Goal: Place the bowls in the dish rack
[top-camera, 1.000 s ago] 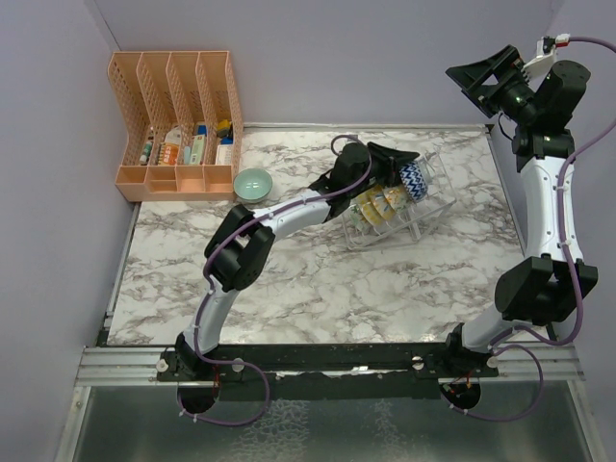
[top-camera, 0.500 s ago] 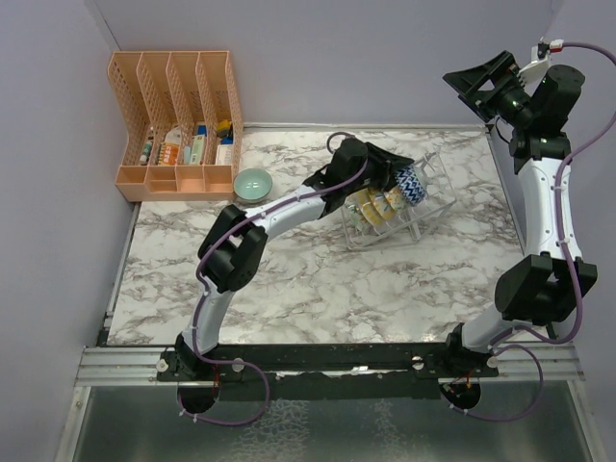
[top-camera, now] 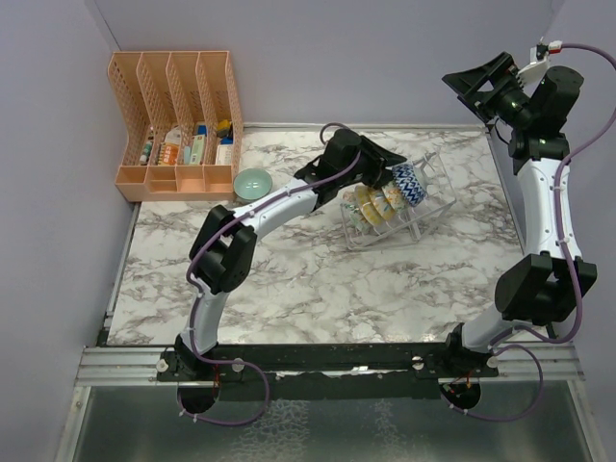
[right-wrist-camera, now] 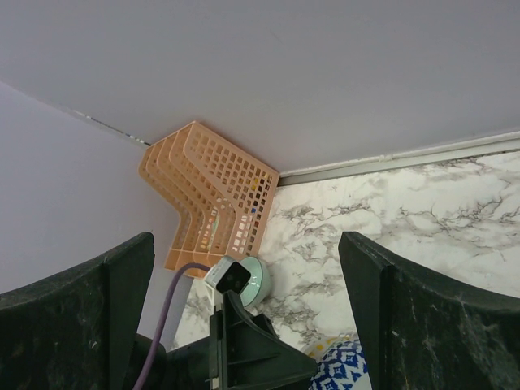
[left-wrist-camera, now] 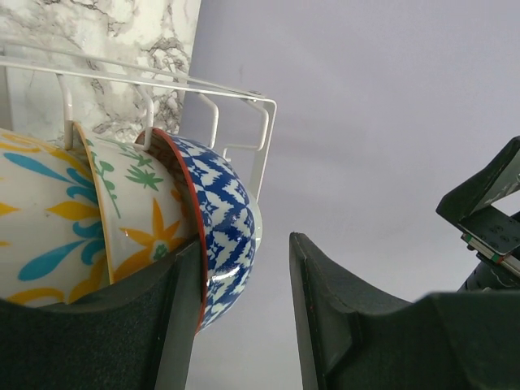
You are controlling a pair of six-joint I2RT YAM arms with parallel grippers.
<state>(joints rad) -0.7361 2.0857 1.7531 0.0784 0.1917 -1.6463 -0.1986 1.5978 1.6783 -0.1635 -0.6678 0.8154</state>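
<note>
Left end effector (top-camera: 390,166) is at the far end of the dish rack (top-camera: 425,218), which sits right of centre toward the back of the counter (top-camera: 289,289). In the wrist view it's open: the blue-and-white bowl (left-wrist-camera: 226,219) with the red rim bulges past the left finger (left-wrist-camera: 166,325), and there's a clear gap to the right finger (left-wrist-camera: 325,325). Not clamped on anything.

That bowl stands on edge in the end slot, against the rack's wire frame (left-wrist-camera: 262,138). Packed behind it are a green/orange floral bowl (left-wrist-camera: 138,207) and a yellow/teal one (left-wrist-camera: 41,219). The overhead shows a tight row of patterned bowls (top-camera: 377,200) in the rack; I can't count them exactly.

The plain teal bowl (top-camera: 252,183) is upright on the counter, just beside the orange file organizer (top-camera: 178,115) and well apart from the rack.

Right end effector (top-camera: 474,75) is raised high at the back right, wide open, holding nothing.
</note>
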